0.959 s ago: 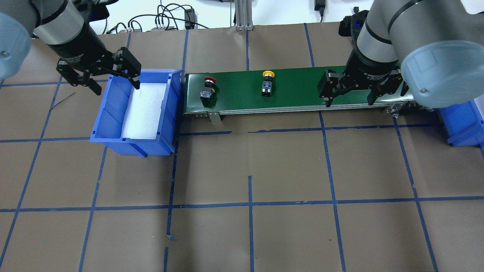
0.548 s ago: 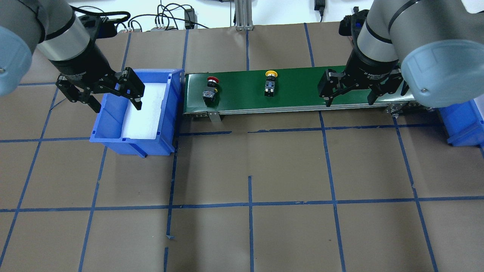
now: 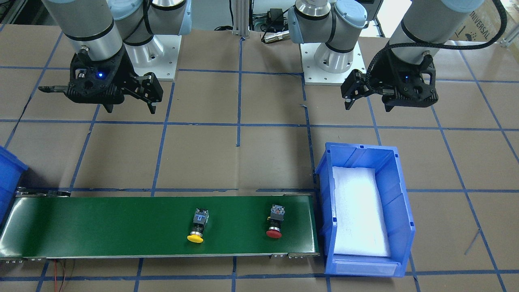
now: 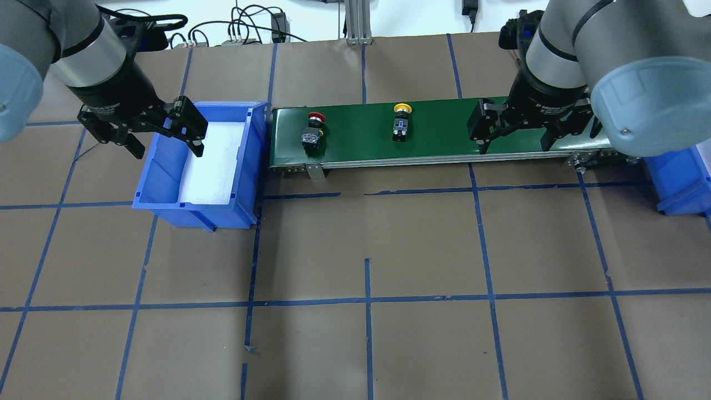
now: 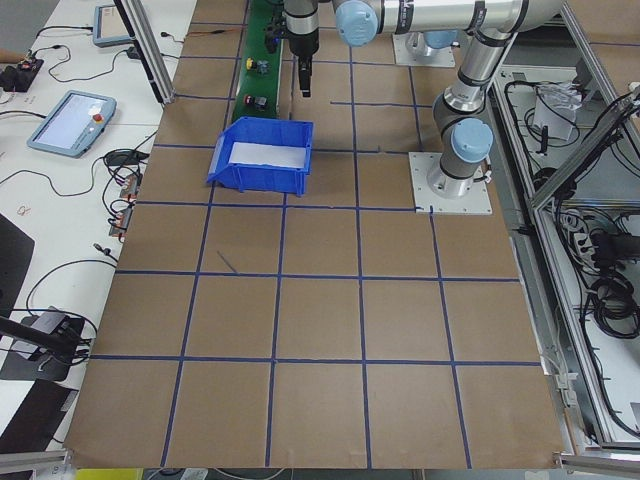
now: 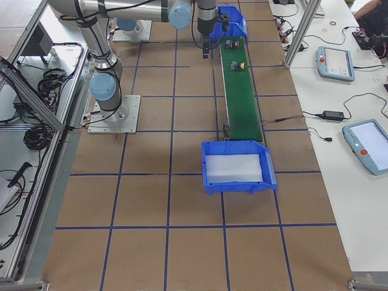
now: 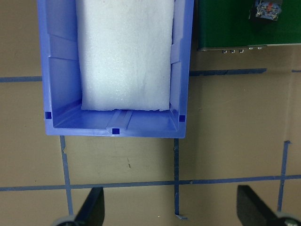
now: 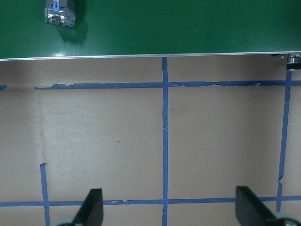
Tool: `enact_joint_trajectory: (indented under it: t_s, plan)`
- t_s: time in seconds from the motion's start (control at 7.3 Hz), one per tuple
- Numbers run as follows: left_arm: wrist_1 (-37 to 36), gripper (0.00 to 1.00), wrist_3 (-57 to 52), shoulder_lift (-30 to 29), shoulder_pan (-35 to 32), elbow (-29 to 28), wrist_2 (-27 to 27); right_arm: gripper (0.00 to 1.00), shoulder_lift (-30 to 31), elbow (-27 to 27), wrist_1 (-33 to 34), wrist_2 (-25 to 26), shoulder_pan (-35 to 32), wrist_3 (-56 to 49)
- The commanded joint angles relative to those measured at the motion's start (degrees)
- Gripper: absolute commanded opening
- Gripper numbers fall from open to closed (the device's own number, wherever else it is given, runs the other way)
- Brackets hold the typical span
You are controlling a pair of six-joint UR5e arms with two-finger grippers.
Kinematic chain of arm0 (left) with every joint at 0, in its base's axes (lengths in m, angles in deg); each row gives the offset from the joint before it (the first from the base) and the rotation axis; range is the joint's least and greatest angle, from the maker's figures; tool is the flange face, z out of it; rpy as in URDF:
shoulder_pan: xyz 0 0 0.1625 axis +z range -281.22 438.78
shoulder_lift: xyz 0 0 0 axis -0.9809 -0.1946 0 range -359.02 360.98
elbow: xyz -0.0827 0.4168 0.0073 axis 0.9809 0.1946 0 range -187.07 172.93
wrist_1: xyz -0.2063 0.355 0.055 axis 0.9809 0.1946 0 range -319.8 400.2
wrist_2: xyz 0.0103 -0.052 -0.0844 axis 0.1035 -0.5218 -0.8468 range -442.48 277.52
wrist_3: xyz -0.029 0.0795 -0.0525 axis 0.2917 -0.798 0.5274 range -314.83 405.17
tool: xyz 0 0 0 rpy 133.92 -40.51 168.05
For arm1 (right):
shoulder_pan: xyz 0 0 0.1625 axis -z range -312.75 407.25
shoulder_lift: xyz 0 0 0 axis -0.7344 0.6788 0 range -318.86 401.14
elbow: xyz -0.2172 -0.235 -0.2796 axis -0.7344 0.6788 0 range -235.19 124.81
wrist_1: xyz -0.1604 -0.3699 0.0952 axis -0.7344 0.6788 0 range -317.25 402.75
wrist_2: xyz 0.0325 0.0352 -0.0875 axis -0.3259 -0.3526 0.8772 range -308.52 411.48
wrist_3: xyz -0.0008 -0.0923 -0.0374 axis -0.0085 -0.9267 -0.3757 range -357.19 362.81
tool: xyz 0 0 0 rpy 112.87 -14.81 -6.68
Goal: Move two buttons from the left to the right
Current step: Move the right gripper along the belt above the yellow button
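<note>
Buttons, seen from across the table: a yellow-capped push-button switch (image 3: 198, 226) and a red-capped switch (image 3: 276, 222) lie on their sides on the green conveyor belt (image 3: 101, 227). "UNIVERSAL" reads on a brown carton (image 3: 482, 18). From overhead, the left gripper (image 4: 166, 145) and right gripper (image 4: 516, 147) hang spread and empty. The right wrist view shows the yellow switch's grey block. Both look small, rigid and probably light, with slick domed caps, so I'd pinch the squared block.

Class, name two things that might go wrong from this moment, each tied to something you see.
1. The yellow button and red button lie on their sides on the green belt; a pinch on the round caps may slip.
2. The right gripper hangs open beside the belt, on the robot's side; a low reach across might clip the belt's edge.
</note>
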Motion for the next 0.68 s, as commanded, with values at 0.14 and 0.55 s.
enact_joint_trajectory:
  t_s: [0.14,0.55]
  plan:
    - [1.15,1.0,1.8,-0.41,-0.02,-0.77,0.21,1.0,-0.12,-0.23,0.28,-0.26,0.0,-0.05]
    - [1.85,1.0,1.8,-0.49,-0.02,-0.51,0.48,1.0,-6.78,1.43,8.8,-2.81,0.0,-1.63]
